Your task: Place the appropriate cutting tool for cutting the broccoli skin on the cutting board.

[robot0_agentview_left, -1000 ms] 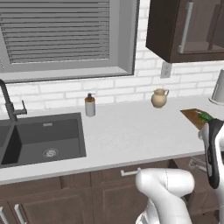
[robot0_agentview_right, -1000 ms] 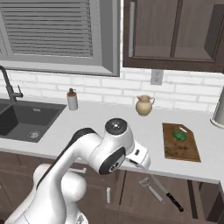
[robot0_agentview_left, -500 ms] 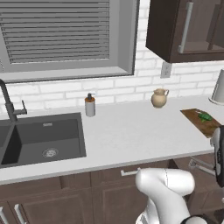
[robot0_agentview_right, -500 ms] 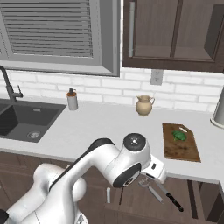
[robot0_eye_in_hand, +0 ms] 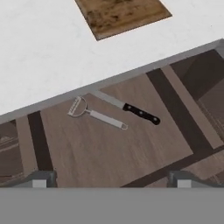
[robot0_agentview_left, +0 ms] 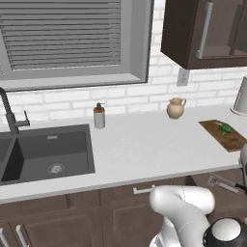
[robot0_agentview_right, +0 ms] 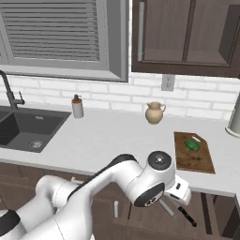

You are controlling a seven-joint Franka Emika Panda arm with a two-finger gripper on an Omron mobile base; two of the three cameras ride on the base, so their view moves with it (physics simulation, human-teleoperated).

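Two small dark fingertips (robot0_eye_in_hand: 43, 178) rise at the bottom of the hand view, set wide apart with nothing between them, so the gripper (robot0_eye_in_hand: 111, 180) stands spread and empty. It looks down into an open drawer (robot0_eye_in_hand: 109, 148) with a brown wood-grain floor, just under the front edge of the white counter (robot0_eye_in_hand: 39, 52).

On the drawer floor lies the cutting tool (robot0_eye_in_hand: 94, 113), a slim silvery-grey peeler: a thin straight handle ending in a small eyelet, and at the other end a rounded, loop-like head with a blade bar across it. It is shorter than the board. Just beside it, nearly touching near the head, lies a knife (robot0_eye_in_hand: 127, 107) with a grey blade and a black riveted handle; the two spread apart toward their handle ends.

Beyond the counter edge in the hand view, the cutting board (robot0_eye_in_hand: 120, 15) shows its brown grained corner, well apart from the peeler. In the right base view the board lies flat on the counter with the broccoli (robot0_agentview_right: 191, 145), a small bright green lumpy floret, resting on its far half. A tan jug (robot0_agentview_right: 153, 113) stands near the brick wall, and a soap dispenser (robot0_agentview_right: 77, 107) stands beside the dark sink (robot0_agentview_right: 28, 129).
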